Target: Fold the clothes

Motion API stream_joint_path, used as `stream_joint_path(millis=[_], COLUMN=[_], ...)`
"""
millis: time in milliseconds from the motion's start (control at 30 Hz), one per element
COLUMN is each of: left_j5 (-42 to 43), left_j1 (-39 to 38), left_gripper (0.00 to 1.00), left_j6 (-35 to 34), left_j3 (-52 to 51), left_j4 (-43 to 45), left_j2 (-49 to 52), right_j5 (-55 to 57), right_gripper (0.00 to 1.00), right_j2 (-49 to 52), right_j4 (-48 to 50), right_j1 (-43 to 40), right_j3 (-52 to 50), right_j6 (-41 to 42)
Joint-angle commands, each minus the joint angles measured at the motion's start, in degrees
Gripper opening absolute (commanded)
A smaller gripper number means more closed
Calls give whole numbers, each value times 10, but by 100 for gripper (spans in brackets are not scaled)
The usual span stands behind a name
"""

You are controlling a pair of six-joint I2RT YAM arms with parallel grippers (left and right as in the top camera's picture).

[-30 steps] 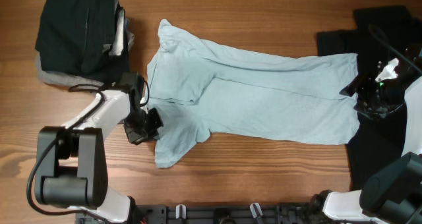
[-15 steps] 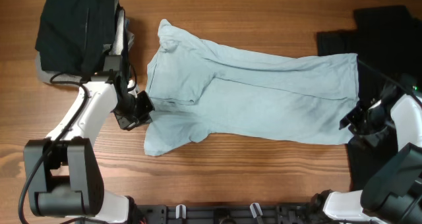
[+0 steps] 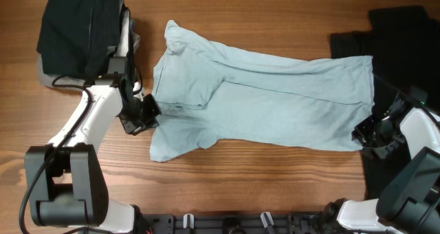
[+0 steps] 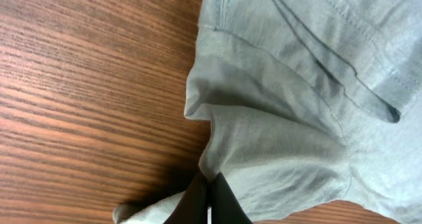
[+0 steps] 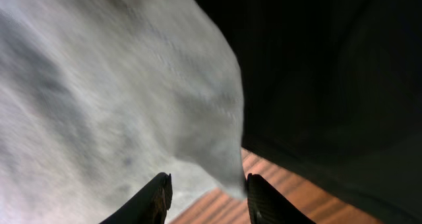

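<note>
The pale blue-green T-shirt (image 3: 268,100) lies spread across the middle of the table, collar to the left, one sleeve folded in. My left gripper (image 3: 143,117) is shut on the shirt's left edge near the sleeve; in the left wrist view its fingers (image 4: 210,196) pinch a fold of the fabric (image 4: 290,118). My right gripper (image 3: 368,132) is open at the shirt's bottom right corner; in the right wrist view the fingers (image 5: 206,191) straddle that corner (image 5: 224,165). The large black T-shirt (image 3: 392,34) lies at the right, partly under the pale shirt, and also shows in the right wrist view (image 5: 330,72).
A stack of folded black and grey pieces (image 3: 82,41) sits at the back left. The wooden table (image 3: 275,172) shows in front of the shirt. Clamps (image 3: 261,220) line the front edge.
My left gripper pulled the shirt's lower left sleeve edge up and left, then held still. My right gripper moved down to the shirt's bottom right corner.
</note>
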Motion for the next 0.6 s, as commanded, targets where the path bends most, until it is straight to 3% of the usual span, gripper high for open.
stream_joint_path(millis=[0, 67, 100, 233, 367, 467, 567], left_j5=[3, 3, 3, 3, 3, 3, 3], left_j1=[2, 2, 2, 2, 2, 2, 2], left_gripper=[4, 4, 4, 4, 4, 4, 4], left_j6=[5, 5, 5, 5, 5, 5, 5], left_j3=[10, 12, 13, 13, 13, 20, 40], left_j4=[8, 9, 10, 16, 27, 28, 16], left_j2=[-14, -14, -14, -14, -14, -14, -16], right_j5=[21, 30, 30, 30, 30, 29, 21], right_gripper=[42, 52, 52, 35, 28, 6, 4], right_j2=[0, 0, 0, 0, 0, 0, -1], right_j4=[19, 13, 9, 13, 13, 12, -8], right_j1=[-1, -1, -1, -1, -1, -1, -1], right_j3=[-3, -3, -3, -3, -3, -3, 15], right_j6=[11, 8, 9, 39, 40, 37, -6])
